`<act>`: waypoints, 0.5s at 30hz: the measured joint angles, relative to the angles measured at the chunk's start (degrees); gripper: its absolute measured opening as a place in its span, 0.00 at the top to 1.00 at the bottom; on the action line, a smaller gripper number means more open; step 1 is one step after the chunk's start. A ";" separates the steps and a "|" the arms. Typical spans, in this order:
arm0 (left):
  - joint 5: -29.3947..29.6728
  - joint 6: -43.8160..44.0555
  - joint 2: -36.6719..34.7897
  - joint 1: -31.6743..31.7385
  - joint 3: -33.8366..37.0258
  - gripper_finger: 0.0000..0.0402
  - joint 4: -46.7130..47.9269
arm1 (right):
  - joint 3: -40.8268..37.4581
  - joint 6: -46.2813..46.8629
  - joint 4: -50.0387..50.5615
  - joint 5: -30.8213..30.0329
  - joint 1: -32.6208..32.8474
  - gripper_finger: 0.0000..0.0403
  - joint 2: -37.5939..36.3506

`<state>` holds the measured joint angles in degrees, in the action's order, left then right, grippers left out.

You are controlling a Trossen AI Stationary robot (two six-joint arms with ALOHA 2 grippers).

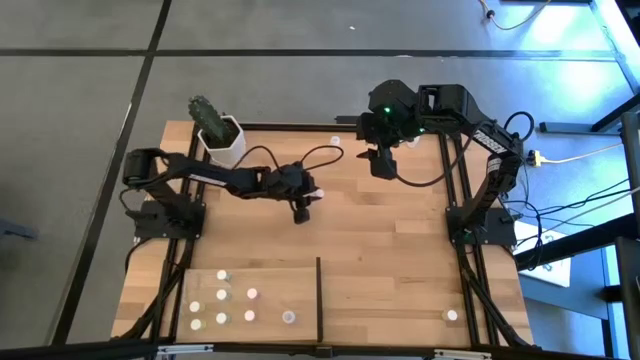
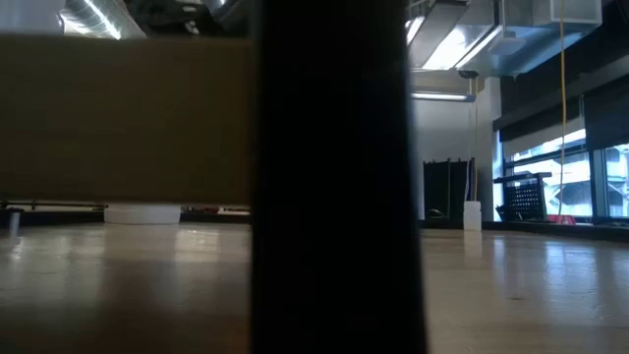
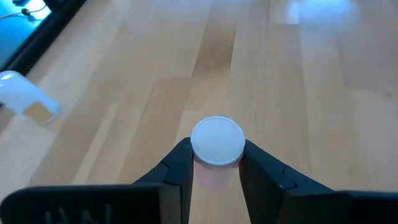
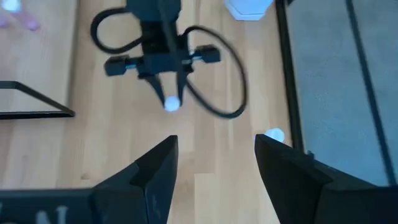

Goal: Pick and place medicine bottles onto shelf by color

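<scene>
The wooden tabletop takes up most of the high view, with a black frame along its edges. At its near left corner lies the shelf, a paler wood panel bounded on one side by a thin black upright divider. The low view is mostly blocked by a dark upright and a brown panel close to the lens.

The left arm reaches from the table's left edge toward the middle, and the right arm bends in from the right, its wrist high over the far edge. A white hexagonal pot with a cactus stands at the far left corner.

The left gripper is near the table's centre, clamped on a medicine bottle — the left wrist view shows both fingers pressed against its sides under the round white cap, the body below looking faintly pink. The right gripper hangs with its jaws spread and nothing between them.

Seven or so small bottles stand on the shelf in loose rows. One more bottle stands near the table's near right corner, and another sits at the far edge, just beside the right gripper.
</scene>
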<state>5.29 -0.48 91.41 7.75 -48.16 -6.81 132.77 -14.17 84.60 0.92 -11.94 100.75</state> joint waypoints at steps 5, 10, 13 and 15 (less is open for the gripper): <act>0.03 1.96 -6.80 -1.00 0.00 0.77 7.29 | 0.00 0.02 -0.02 1.94 0.02 0.46 0.00; -0.03 2.91 -14.46 -2.73 0.00 0.77 12.67 | 0.00 0.00 -0.02 4.60 0.02 0.46 0.00; -0.01 2.93 -19.22 -3.67 -0.02 0.77 16.39 | 0.00 0.00 -0.03 7.72 0.01 0.46 0.00; -0.06 3.42 -22.31 -4.21 -0.02 0.77 19.87 | 0.00 0.00 -0.03 9.70 0.02 0.46 0.00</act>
<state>5.23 2.95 69.10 3.55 -48.18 13.06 132.77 -14.17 84.56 10.63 -11.92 100.75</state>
